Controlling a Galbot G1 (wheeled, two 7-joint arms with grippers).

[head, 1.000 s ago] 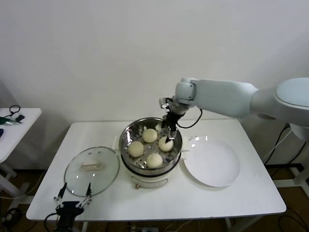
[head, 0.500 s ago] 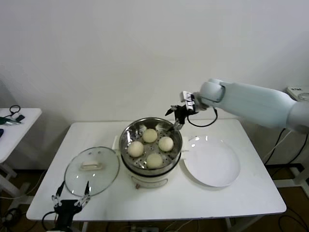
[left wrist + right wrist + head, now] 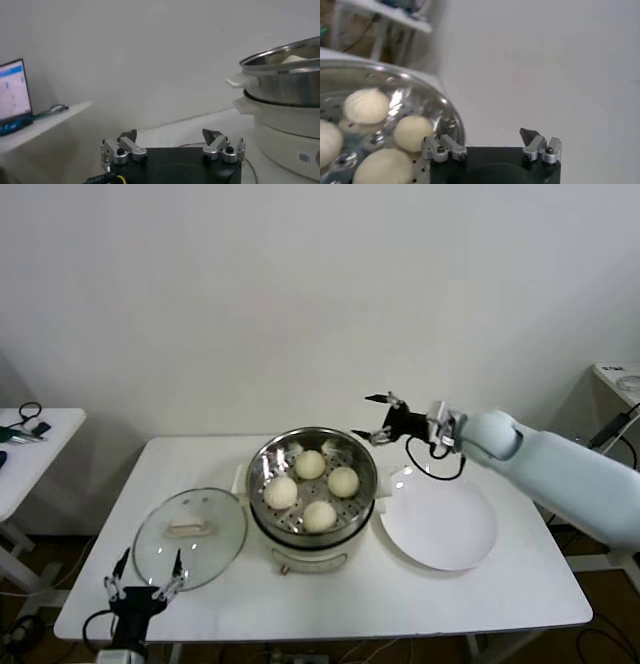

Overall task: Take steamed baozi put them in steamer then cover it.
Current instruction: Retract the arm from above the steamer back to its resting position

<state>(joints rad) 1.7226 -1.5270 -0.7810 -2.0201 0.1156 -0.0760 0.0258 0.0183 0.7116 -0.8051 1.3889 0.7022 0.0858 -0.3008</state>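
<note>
The steamer (image 3: 296,540) stands mid-table with four cream-white baozi (image 3: 310,464) on its perforated tray. The glass cover (image 3: 190,529) lies flat on the table to its left, handle up. My right gripper (image 3: 380,416) is open and empty, in the air just behind and to the right of the steamer's rim. In the right wrist view (image 3: 485,141) it sits beside the steamer (image 3: 451,125), with the baozi (image 3: 412,132) to one side. My left gripper (image 3: 140,581) is open and empty, low at the table's front left edge, near the cover. Its wrist view (image 3: 170,137) shows the steamer (image 3: 285,75) side-on.
A flat white plate (image 3: 438,519) lies right of the steamer, bare. A small side table (image 3: 30,444) with cables stands far left. A white wall runs behind the table.
My right gripper has risen out of the steamer and moved right past the rim. My left gripper has shifted slightly left.
</note>
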